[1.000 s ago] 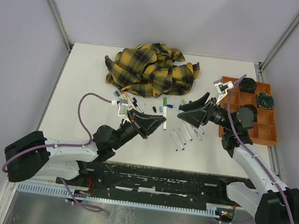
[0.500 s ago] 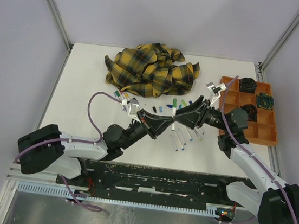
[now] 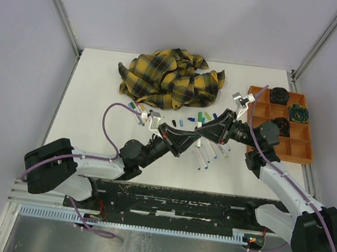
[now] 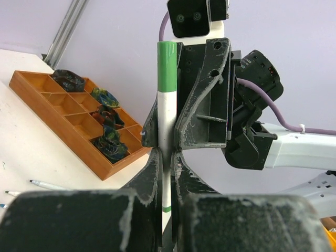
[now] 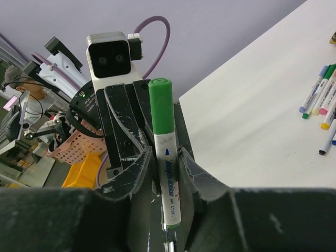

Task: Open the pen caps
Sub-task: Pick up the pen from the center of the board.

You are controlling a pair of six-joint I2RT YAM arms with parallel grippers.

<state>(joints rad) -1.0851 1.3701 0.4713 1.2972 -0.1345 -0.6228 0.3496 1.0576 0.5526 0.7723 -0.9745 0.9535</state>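
left arm (image 3: 90, 164), right arm (image 3: 285, 188): white link shells, black joints, black base blocks. purple cable (image 5: 155, 19) looped off each wrist. jaws black, scuffed grey. white two-lens camera box (image 5: 108, 55) at 12 o'clock above them.

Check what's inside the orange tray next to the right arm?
Left wrist view: dark crumpled bundles in four compartments of the orange tray; other visible compartments look bare. From above, the right arm covers the tray's near-left corner.

Left end effector (image 3: 190, 141) clamped shut, meeting right end effector (image 3: 202, 132) tip-to-tip.
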